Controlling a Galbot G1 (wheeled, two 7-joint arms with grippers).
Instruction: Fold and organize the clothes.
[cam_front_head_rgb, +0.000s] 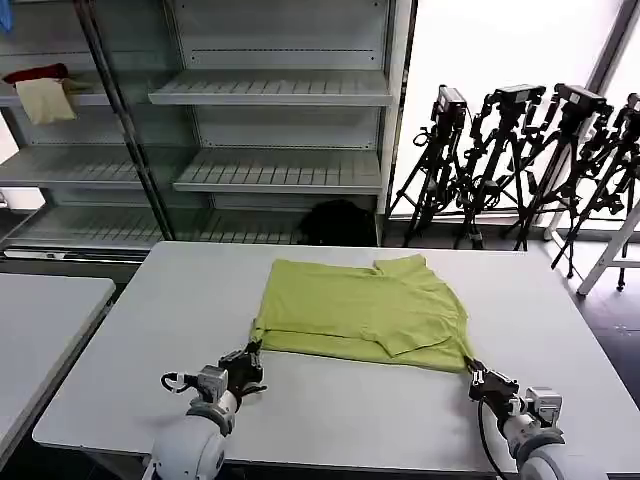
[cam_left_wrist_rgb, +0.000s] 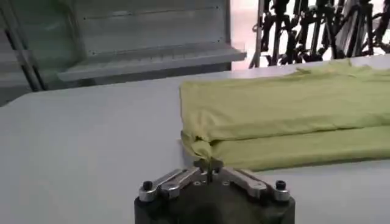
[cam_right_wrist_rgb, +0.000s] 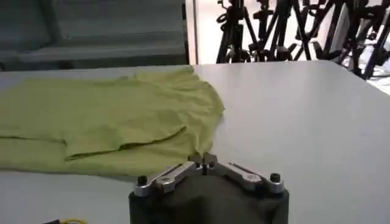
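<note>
Lime-green cotton T-shirt (cam_front_head_rgb: 365, 311), half-folded, lies mid grey table (cam_front_head_rgb: 330, 420). My left gripper (cam_front_head_rgb: 251, 356) jaws clamp its 8 o'clock corner; my right gripper (cam_front_head_rgb: 472, 372) jaws clamp its 4 o'clock corner.

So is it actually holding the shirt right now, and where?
Yes. The left gripper pinches the green T-shirt's near left corner, the right gripper its near right corner.

One T-shirt (cam_front_head_rgb: 360, 312) – two hands (cam_front_head_rgb: 254, 357) (cam_front_head_rgb: 471, 372) – one table (cam_front_head_rgb: 330, 410)
</note>
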